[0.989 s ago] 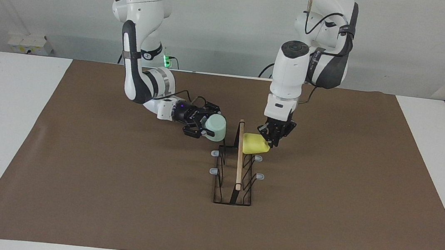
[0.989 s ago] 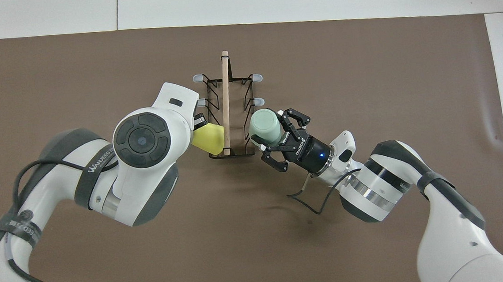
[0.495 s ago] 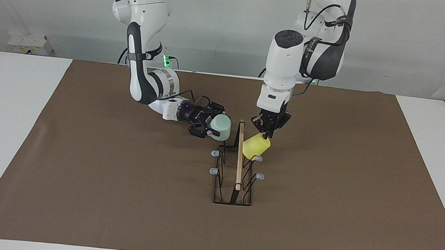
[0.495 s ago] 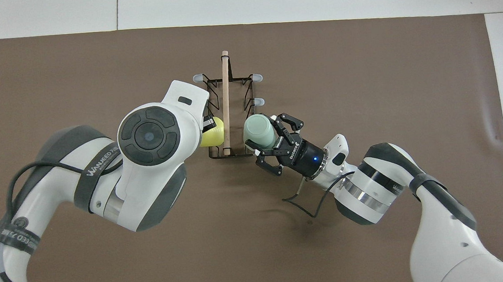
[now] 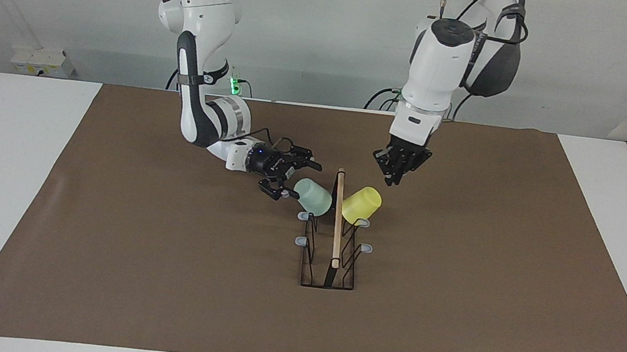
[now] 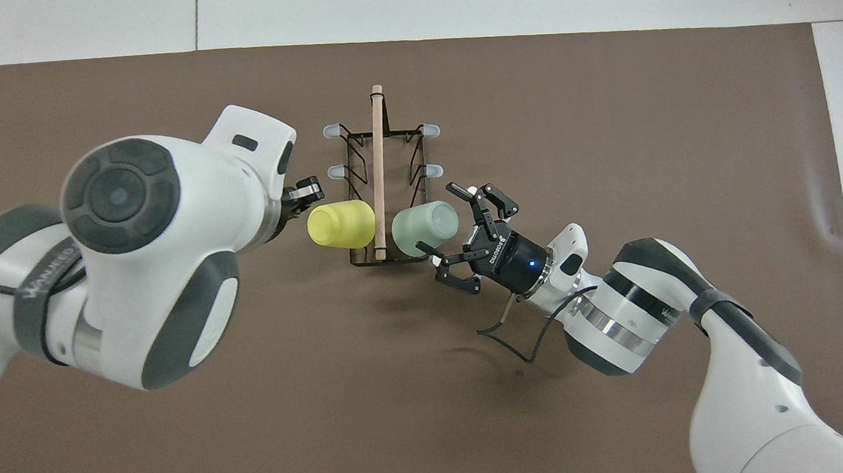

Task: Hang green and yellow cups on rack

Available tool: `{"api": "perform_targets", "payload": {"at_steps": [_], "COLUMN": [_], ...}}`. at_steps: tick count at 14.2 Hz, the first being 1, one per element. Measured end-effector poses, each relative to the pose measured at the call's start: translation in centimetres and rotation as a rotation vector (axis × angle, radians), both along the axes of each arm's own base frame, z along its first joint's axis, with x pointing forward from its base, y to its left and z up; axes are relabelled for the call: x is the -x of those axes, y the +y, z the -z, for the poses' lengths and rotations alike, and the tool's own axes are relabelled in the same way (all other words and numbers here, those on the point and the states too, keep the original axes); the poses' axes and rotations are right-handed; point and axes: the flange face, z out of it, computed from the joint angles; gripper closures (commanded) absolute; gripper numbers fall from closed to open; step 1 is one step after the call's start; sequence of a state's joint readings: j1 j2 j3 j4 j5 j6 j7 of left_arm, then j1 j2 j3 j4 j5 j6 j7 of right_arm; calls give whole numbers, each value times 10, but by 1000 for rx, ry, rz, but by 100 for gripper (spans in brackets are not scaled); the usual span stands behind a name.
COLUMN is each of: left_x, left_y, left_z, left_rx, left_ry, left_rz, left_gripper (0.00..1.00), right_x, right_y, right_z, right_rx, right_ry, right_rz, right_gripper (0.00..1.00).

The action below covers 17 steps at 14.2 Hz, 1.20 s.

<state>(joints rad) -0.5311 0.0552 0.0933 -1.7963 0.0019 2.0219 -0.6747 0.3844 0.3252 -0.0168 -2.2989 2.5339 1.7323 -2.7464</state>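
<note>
Two cups are being carried by the rack point(image 5: 332, 243): one green cup point(image 5: 314, 196) and one yellow cup point(image 5: 361, 205), each tilted on a peg at the end of the rack nearest the robots. The green cup is hanging on the side toward the right arm's end of the counter point(image 5: 19, 166), the yellow cup on the side toward the left arm's end, with the single wooden rod point(image 5: 337, 217) running between them. Four grey-tipped pegs are being left bare, two per side. One brown mat point(image 5: 160, 276) is covering the counter under the rack.

The right gripper point(image 5: 288, 178) is being held low, just beside the green cup, its fingers point(image 6: 489, 195) spread apart and released from the cup. The left gripper point(image 5: 399, 163) is being held above the mat near the yellow cup, apart from it; it is mostly closed. In the overhead view the left arm's wrist is blocking most of that gripper.
</note>
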Motion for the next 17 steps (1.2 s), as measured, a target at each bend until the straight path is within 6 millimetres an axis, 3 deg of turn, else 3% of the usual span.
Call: {"api": "perform_targets", "payload": {"at_steps": [4, 7, 9, 11, 13, 16, 17], "left_x": [-9, -12, -16, -20, -21, -22, -22], "left_y": [82, 131, 161, 192, 222, 242, 242], "left_z": [-20, -28, -31, -39, -48, -62, -67], "left_rx": [-35, -50, -58, -65, -71, -76, -77], "left_ry": [50, 69, 74, 73, 73, 60, 53], "left_rz": [98, 152, 177, 204, 227, 233, 236], "left_gripper": [75, 70, 68, 63, 51, 8, 0], "right_x": [-1, -9, -15, -18, -15, -12, -16], "right_y": [-1, 5, 8, 3, -9, -31, -43], "right_z": [0, -10, -25, -56, -102, -162, -178], "right_rx": [11, 9, 46, 130, 215, 330, 386], "right_ry": [6, -6, 4, 32, 56, 77, 76], "right_rz": [5, 1, 16, 54, 80, 33, 14], "right_gripper": [0, 0, 0, 0, 0, 0, 0]}}
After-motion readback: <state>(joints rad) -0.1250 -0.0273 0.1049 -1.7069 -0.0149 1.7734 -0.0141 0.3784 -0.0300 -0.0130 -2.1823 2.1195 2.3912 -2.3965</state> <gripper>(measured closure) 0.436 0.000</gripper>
